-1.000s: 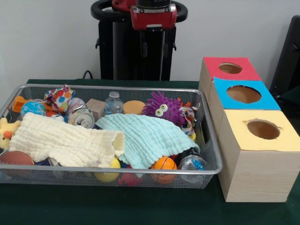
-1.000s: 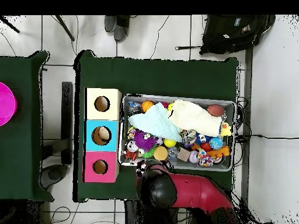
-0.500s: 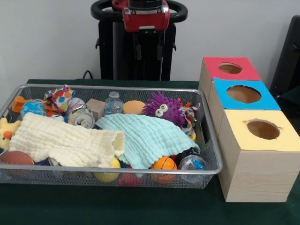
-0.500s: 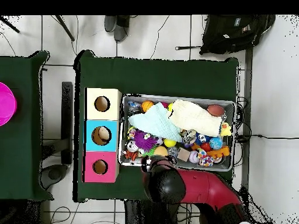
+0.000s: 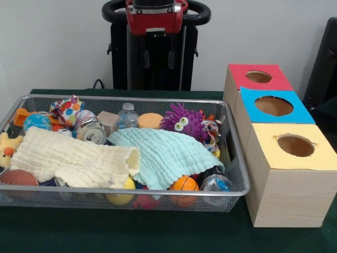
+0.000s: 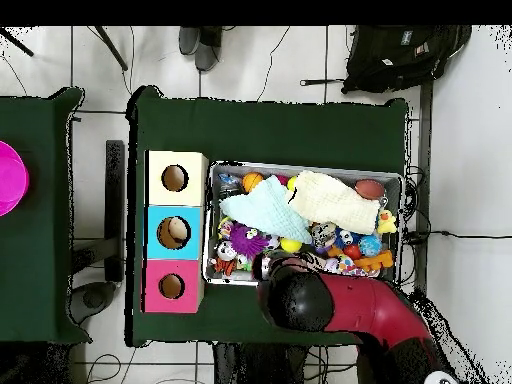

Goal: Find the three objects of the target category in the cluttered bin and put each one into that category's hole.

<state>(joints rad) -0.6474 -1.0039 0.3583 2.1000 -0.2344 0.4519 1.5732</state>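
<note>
Judging by looks, the orange ball (image 5: 184, 184) at the bin's (image 5: 234, 191) near rim is light and smooth, best pinched across its middle. Hanging high above the bin's far side, the gripper (image 5: 156, 52) spreads its fingers wide, holding nothing. Only the overhead view shows something inside the blue box (image 6: 176, 232).

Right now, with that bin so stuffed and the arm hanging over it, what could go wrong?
Two cloths, the cream cloth and the mint cloth, cover much of the wire bin, so toys beneath may be missed, or a cloth might snag and lift with a grab. The toys are packed tight: the purple fuzzy toy touches its neighbours, so the gripper may catch two things at once.
</note>
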